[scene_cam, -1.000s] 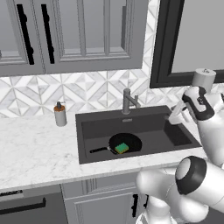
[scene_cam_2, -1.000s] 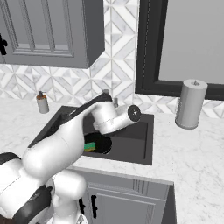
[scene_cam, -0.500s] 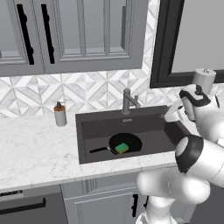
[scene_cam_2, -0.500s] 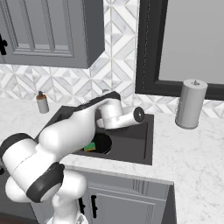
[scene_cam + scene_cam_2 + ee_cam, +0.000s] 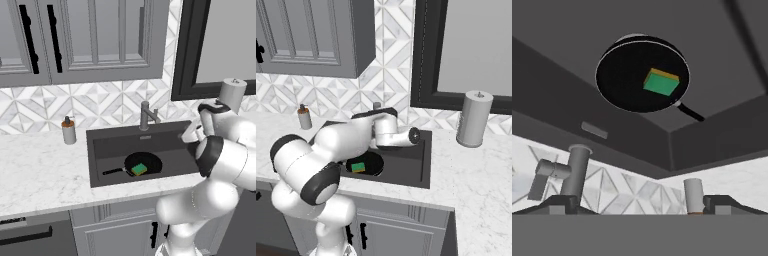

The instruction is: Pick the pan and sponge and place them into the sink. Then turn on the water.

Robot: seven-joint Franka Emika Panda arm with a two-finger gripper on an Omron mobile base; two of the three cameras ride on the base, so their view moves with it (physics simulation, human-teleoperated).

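The black pan lies on the floor of the dark grey sink, its thin handle pointing left. The green sponge rests inside the pan, and the sponge shows its yellow edge in the hand view. My gripper hovers at the sink's right rim, well above the pan and to the right of the faucet. It is open, its fingertips wide apart with nothing between them. Water is out of view; the faucet spout shows none.
A soap bottle stands on the counter left of the sink. A paper towel roll stands at the back right, beside a dark window frame. Marble counter stretches left of the basin, with cabinets overhead.
The arm has folded, its elbow swinging up toward the cameras. The hand has slid a little left and down toward the sink's right rim. Jaws stayed open; pan and sponge have not moved.
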